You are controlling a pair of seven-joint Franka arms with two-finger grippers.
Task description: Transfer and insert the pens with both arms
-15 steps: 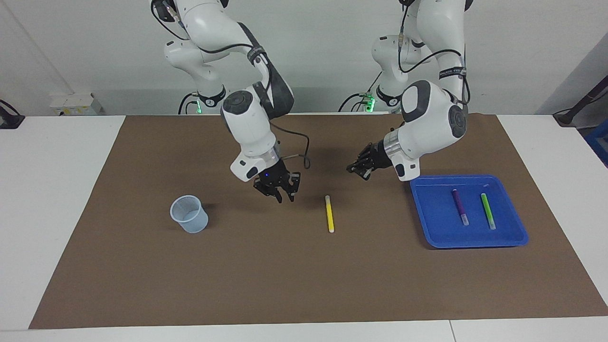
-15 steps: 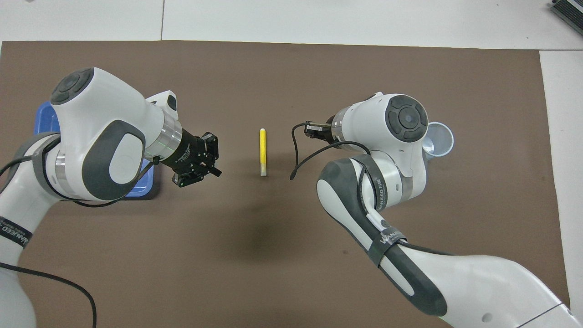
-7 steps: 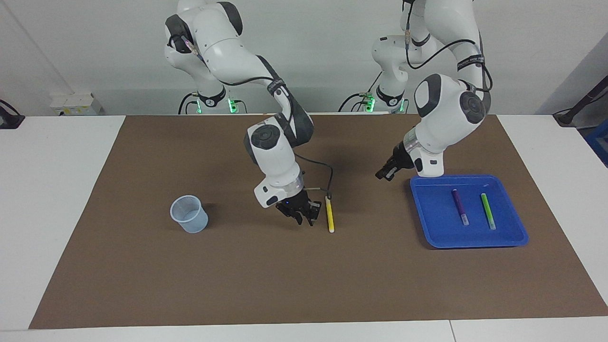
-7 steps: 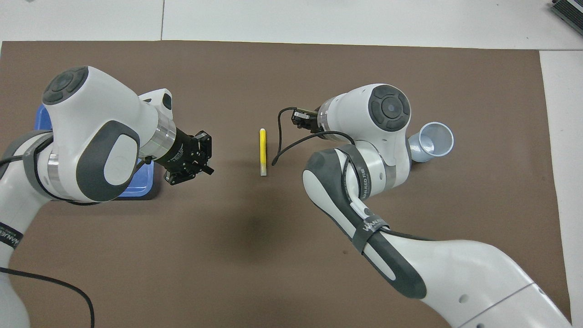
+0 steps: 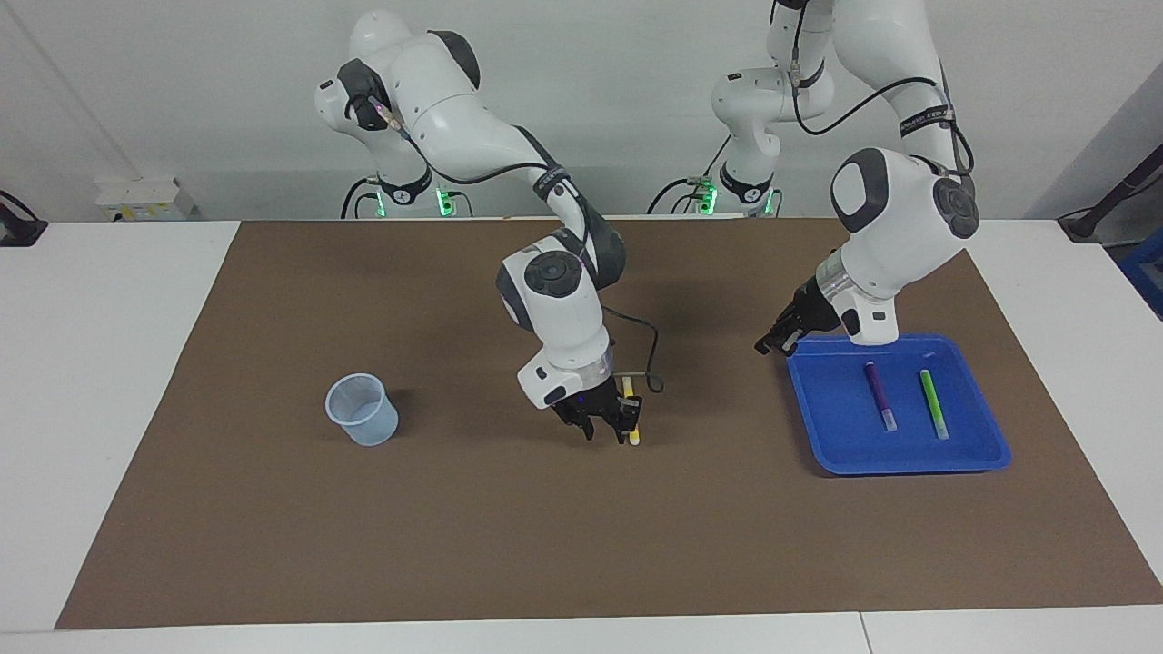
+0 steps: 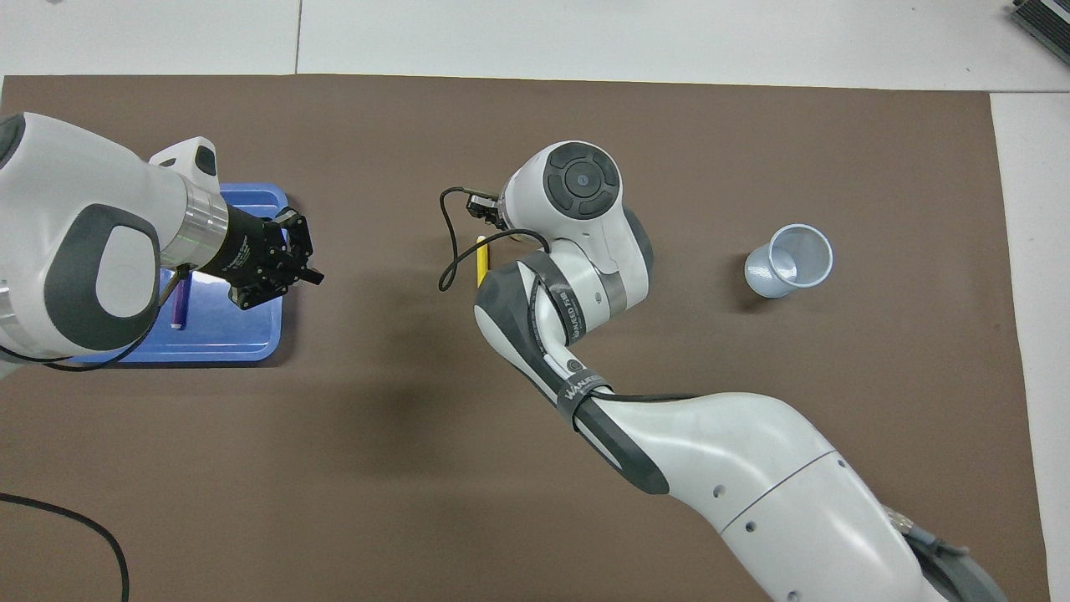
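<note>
So the right gripper (image 5: 607,427) is down at the yellow pen (image 5: 631,411), which lies flat on the brown mat (image 5: 273,509) around the middle of the desk (image 5: 109,363). The fingers point straight down and sit right at the pen, one finger covering part of it in the facing view. I honestly can't tell whether the jaws are parted around it or already pinching it, and I can't say if the pen is off the mat at all. From overhead the right arm's wrist hides nearly everything, only a short bit of yellow (image 6: 481,259) pokes out beside it.

The left gripper (image 5: 772,343) hangs over the edge of the blue tray (image 5: 818,427) that's toward the middle of the desk. Its fingertips are clenched together with nothing in them. In the overhead view that same gripper (image 6: 292,272) shows over the tray's edge.

The tray sits at the left arm's end of the mat. Inside it the purple pen (image 5: 879,395) and the green pen (image 5: 933,403) lie side by side, not touching, each with its pale end pointing away from the robots. The green one is closer to the tray's outer rim.

A small translucent blue-grey cup (image 5: 362,410) stands upright on the mat toward the right arm's end, well apart from the yellow pen.
</note>
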